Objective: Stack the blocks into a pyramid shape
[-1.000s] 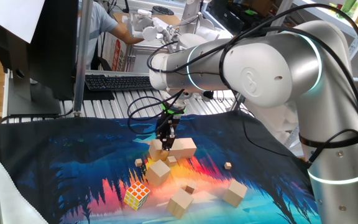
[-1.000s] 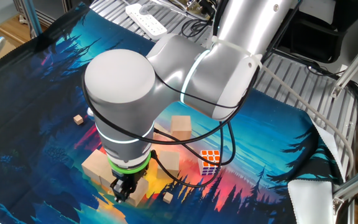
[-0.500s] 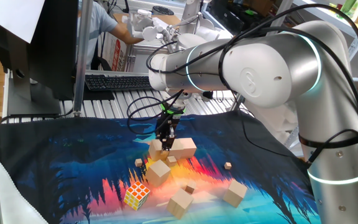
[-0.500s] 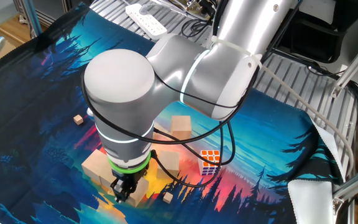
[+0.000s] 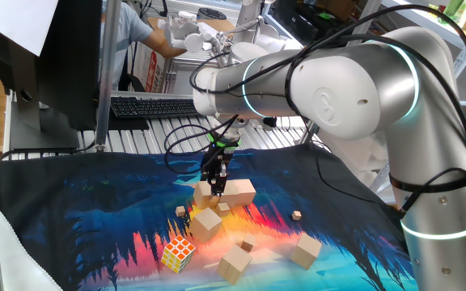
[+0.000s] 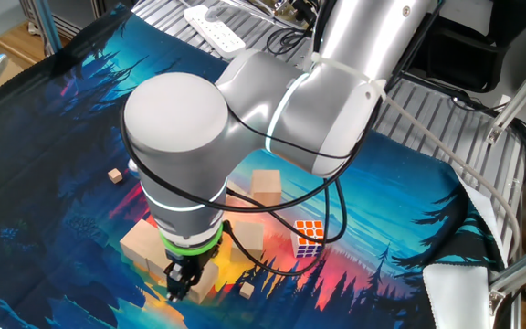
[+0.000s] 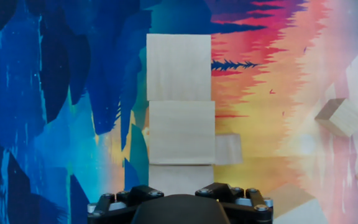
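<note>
while your gripper point(image 5: 215, 191) hangs just above the row of blocks point(image 7: 180, 99) mid-mat, its jaws stand open.

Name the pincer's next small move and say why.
Probably lift straight up: the pincer hangs right over the row of blocks lying end to end on the mat, apparently just released, and loose blocks wait nearby for the next pick.

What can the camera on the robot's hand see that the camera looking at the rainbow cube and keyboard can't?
Only the hand view looks straight down on the row of blocks lined up edge to edge.

Only the fixed view shows the Rubik's cube, the keyboard, the robot arm and some of the loose blocks.

Both show the row and the painted mat.
</note>
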Robot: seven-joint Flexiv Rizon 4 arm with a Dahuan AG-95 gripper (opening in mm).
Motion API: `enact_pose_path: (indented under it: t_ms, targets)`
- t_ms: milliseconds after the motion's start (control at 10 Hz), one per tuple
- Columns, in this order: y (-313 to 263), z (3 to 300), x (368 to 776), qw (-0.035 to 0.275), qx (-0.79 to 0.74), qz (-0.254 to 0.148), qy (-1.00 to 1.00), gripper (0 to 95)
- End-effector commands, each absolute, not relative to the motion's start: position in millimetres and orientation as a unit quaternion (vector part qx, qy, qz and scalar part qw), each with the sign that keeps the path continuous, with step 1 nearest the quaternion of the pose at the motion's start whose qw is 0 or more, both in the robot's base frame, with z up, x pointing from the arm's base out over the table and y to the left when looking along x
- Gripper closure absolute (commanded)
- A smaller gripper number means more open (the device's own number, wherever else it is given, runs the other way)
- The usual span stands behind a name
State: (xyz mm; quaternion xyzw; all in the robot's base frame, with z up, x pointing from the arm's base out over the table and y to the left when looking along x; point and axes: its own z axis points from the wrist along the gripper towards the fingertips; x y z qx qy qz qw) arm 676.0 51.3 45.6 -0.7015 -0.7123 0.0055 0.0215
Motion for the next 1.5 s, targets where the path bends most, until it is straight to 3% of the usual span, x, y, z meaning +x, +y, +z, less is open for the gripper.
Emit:
enact_pose_path:
  t_ms: [100,700,1500]
  targets:
    - [60.2,56.3,667.0,0.023,-0.691,0.002,-0.722,19.0]
    - [73.8,85.5,649.3,0.039,-0.649,-0.018,-0.76,19.0]
    - [81.0,75.2,627.6,0.031,-0.607,-0.016,-0.794,19.0]
